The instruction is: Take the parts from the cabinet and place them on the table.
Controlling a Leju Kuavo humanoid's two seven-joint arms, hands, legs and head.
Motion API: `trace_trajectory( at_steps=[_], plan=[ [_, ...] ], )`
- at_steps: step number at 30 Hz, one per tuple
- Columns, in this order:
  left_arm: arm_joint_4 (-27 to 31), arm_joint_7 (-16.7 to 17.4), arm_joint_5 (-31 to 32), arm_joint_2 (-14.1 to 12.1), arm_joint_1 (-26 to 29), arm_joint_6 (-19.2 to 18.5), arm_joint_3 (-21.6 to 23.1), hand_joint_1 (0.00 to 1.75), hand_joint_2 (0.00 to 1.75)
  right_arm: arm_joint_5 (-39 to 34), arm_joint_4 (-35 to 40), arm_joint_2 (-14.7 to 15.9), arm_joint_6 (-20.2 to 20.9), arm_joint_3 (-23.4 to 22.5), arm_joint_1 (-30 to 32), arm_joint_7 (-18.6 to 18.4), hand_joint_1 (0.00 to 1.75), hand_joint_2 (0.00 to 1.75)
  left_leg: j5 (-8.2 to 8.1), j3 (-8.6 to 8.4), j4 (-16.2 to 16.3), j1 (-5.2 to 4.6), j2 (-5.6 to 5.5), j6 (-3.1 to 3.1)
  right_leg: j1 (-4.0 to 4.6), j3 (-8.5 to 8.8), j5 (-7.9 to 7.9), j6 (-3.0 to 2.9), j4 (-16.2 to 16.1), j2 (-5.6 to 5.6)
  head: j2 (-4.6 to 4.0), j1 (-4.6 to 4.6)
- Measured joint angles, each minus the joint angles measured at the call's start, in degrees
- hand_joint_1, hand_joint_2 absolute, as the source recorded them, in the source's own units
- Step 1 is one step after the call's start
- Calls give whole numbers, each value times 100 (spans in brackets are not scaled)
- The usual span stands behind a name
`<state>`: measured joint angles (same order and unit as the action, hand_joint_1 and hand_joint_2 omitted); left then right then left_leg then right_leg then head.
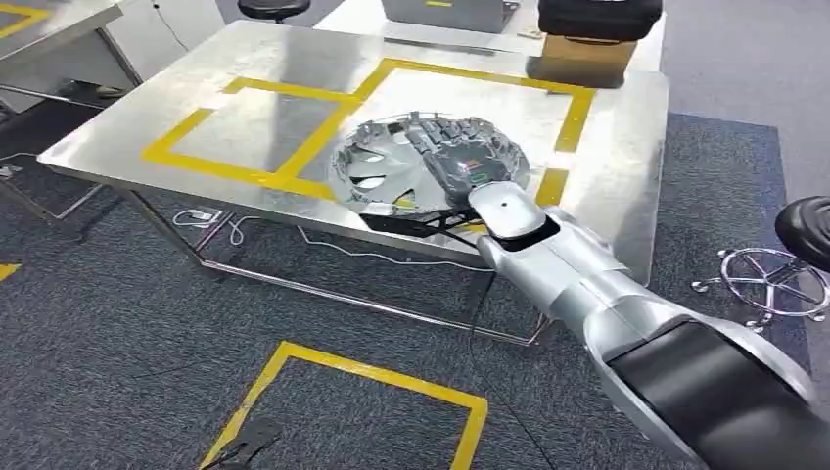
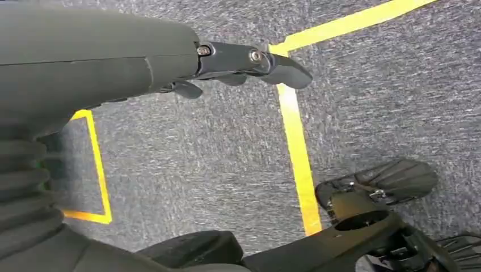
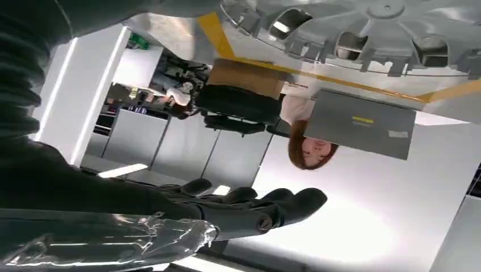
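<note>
Right now the right hand (image 1: 468, 168) is stretched out over the metal desk (image 1: 176, 108), held above a silver wheel cover (image 1: 391, 162) that lies flat on the desk surface. The wheel cover sits at about 5 o'clock of the desk, overlapping the yellow tape (image 1: 294, 147) that marks 2 rectangles there, mostly inside the right-hand rectangle and close to the near edge. The hand is over the right side of the cover; its fingers are clear of the rim. In the right wrist view the dark fingers (image 3: 272, 207) reach out fairly straight and close together, with the ribbed rim of the wheel cover (image 3: 363, 34) well apart from them across the picture, and a crinkled clear film sits near the base of the hand.

The left hand (image 2: 249, 62) hangs over the grey carpet (image 2: 215, 153), fingers extended and loosely spread, holding nothing. Yellow floor tape (image 2: 298, 153) runs beneath it.

At about 1 o'clock beyond the desk stands a cardboard box (image 1: 585, 51) with a black case (image 1: 599, 15) on top, and a grey laptop (image 1: 445, 12) to its left. A black stool with a chrome base (image 1: 773, 279) stands on the carpet at 3 o'clock. A person (image 3: 309, 144) sits behind the laptop.
</note>
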<state>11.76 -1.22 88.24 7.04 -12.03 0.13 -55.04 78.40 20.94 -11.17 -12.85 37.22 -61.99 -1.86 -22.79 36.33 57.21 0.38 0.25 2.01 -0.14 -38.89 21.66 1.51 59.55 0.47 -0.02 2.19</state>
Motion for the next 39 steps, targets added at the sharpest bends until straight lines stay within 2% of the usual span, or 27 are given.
trace_trajectory(
  at_steps=[13,26,31,34,36,37,38,39],
  plan=[
    [0,24,0,6,0,-11,-2,0,0,6,0,-13,7,0,-4,0,0,175,0,0,0,0,0,0,0,0,0,0,0,0,0,0],
    [0,264,-103,20,0,59,-72,0,0,0,0,-48,2,-39,-4,-46,0,175,-7,1,3,-6,0,-8,-11,5,-5,8,-11,0,0,0],
    [0,273,-111,20,-1,20,-131,0,0,7,0,-63,2,-48,-3,-46,0,175,-25,2,18,-41,0,-51,-45,8,-12,38,-15,0,0,-2],
    [0,269,-120,20,-3,2,-138,0,0,7,0,-66,2,-57,-3,-46,0,175,-43,9,46,-61,0,-95,-65,20,-13,81,-24,1,0,-2],
    [0,267,-122,26,-9,2,-140,0,0,7,2,-68,0,-81,-3,-48,0,175,34,-5,10,-58,3,-151,-62,47,-70,141,-70,6,0,-9],
    [0,267,-122,42,-16,2,-142,0,0,4,2,-68,-2,-92,0,-48,0,175,90,-29,-65,-1,36,-174,-57,0,-5,149,-48,3,0,2],
    [0,267,-122,50,-27,2,-144,0,0,4,0,-68,-2,-96,0,-48,0,175,109,-29,-88,-2,50,-200,-47,-49,198,153,116,-3,0,11],
    [0,267,-122,55,-33,2,-146,0,0,0,0,-68,-7,-103,1,-48,0,175,118,-21,-88,7,52,-213,-52,-173,466,166,499,-3,0,17]
  ],
)
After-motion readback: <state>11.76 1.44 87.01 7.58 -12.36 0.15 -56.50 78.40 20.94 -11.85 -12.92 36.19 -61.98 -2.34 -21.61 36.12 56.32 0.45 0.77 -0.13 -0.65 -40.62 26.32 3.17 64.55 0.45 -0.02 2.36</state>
